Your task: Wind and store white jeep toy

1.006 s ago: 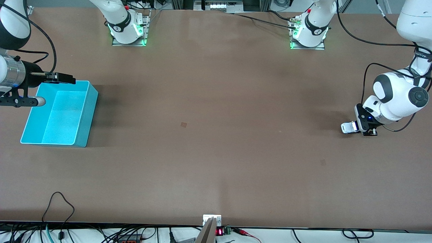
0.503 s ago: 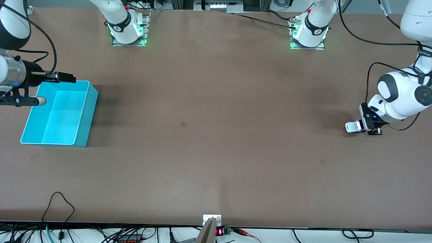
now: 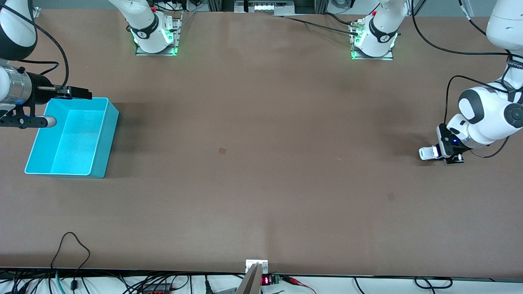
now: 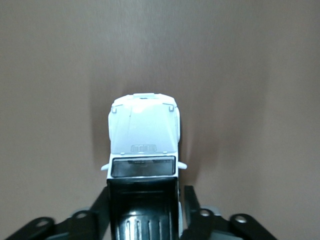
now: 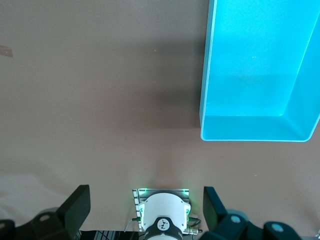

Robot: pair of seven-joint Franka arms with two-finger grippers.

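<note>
- Brown table [image 3: 261,163] spreads wide, with a turquoise bin [image 3: 108,139] at the right arm's end.
- White jeep toy [image 3: 427,153] sits on the table at the left arm's end, its long axis pointing away from the left gripper [image 4: 145,210].
- Fingers [image 4: 190,200] flank its rear, parted a little; whether they grip, I cannot tell.
- Right gripper [image 5: 145,210] waits over the bin's edge, fingers wide and empty.
</note>
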